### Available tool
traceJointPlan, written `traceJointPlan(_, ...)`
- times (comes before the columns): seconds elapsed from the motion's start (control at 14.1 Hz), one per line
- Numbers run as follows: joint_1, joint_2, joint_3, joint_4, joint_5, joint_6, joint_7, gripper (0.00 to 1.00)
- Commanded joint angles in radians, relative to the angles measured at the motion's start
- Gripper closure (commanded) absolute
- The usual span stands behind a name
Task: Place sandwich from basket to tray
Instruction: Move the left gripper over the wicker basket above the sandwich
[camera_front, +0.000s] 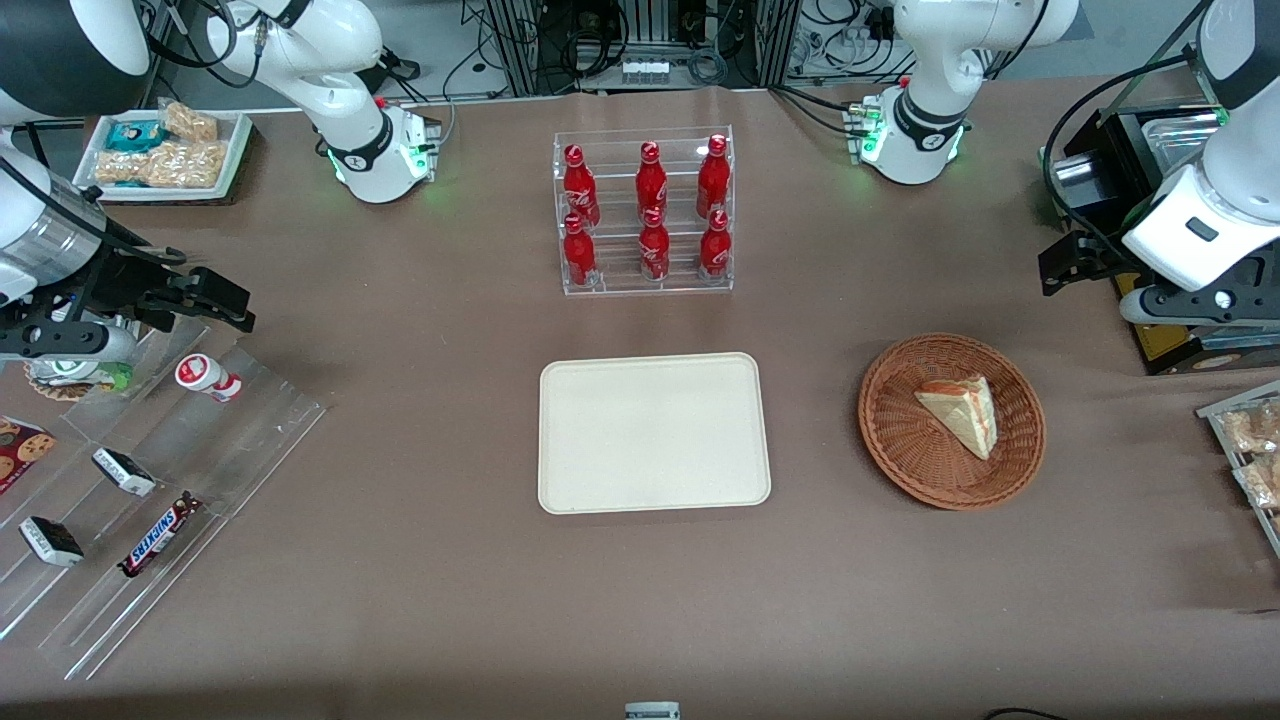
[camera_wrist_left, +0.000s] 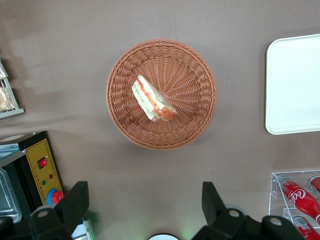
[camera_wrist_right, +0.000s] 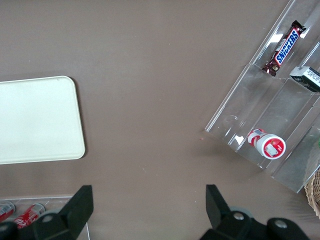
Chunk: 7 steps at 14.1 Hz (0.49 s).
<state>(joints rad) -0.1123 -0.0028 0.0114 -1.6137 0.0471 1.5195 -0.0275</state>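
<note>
Overhead, the left arm's gripper (camera_wrist_left: 145, 202) hangs high above the counter (camera_front: 400, 600) with its jaws spread wide and holding nothing; its 2 dark fingers (camera_wrist_left: 75, 202) stand well apart in the left wrist view. In the front view the gripper (camera_front: 1075, 262) sits near the working arm's end of the counter, farther from the front camera than the basket.

Below it lies the basket (camera_wrist_left: 195, 70), round and woven brown, resting on the counter. The sandwich (camera_wrist_left: 152, 100) lies in the basket, a pale wedge with its red-orange and green filling edge showing. From the front the sandwich (camera_front: 962, 412) lies near the middle of the basket (camera_front: 900, 450), its point toward the front camera.

Beside the basket, toward the parked arm's end, the tray (camera_front: 652, 432) lies flat near the counter's middle with nothing on it. Tray and basket are apart, with bare counter between them.

Farther from the front camera than the tray stands a clear rack (camera_front: 645, 285) holding 6 red bottles (camera_front: 652, 180) in 2 rows.
</note>
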Motion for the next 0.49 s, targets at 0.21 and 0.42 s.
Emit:
traceJointPlan(0.21,-0.001,0.018,0.002,0.017,-0.001,-0.021,0.006,0.0)
traceJointPlan(0.42,-0.001,0.021,0.002,0.014,0.007,-0.024,0.012,0.0)
